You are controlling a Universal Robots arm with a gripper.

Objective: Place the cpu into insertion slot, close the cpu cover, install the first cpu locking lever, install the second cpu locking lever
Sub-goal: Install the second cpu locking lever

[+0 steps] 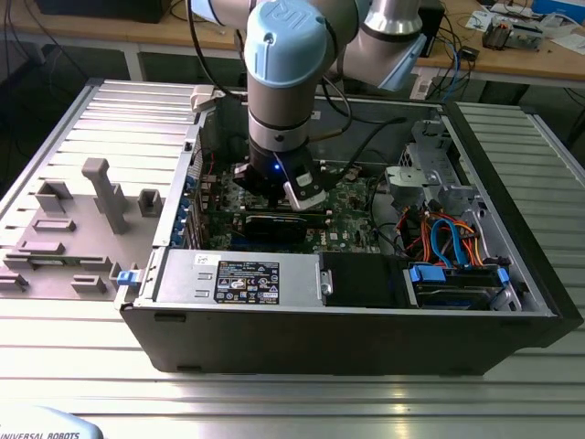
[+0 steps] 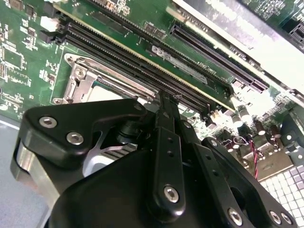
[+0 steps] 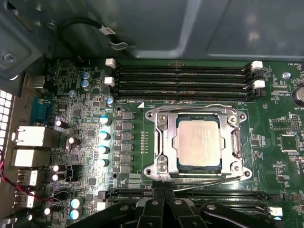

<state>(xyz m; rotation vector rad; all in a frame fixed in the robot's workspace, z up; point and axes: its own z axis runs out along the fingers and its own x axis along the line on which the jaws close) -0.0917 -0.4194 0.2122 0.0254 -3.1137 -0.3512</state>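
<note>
Grey metal is surrounding everything in the exterior view: an open computer case (image 1: 512, 229) is lying on a ribbed worktop (image 1: 274, 393), and the arm is reaching down into it, so the pincer (image 1: 279, 194) is hanging just above the green board (image 1: 352, 219). In the second wrist view, the black pincer (image 2: 164, 97) is showing its fingers (image 2: 166, 142) pressed together with nothing between them, and the tip is sitting just beside the rim of the insertion slot (image 2: 80, 78), near the long black memory slots (image 2: 142, 52). In the first wrist view, the cpu (image 3: 198, 142) is lying flat inside the insertion slot (image 3: 164, 164), and the cpu cover (image 3: 166, 137) is lying down around it, so the silver top is showing through the square window. Two thin wire levers are running along the frame, one lever (image 3: 190, 107) on the side of the memory slots and the other lever (image 3: 199, 183) on the pincer's side; I cannot tell if either one is hooked. I judge that placing and covering are done and the lever step is in hand. The next move is asking for a careful sideways push under the catch, with the tip staying clear of the chip.
</note>
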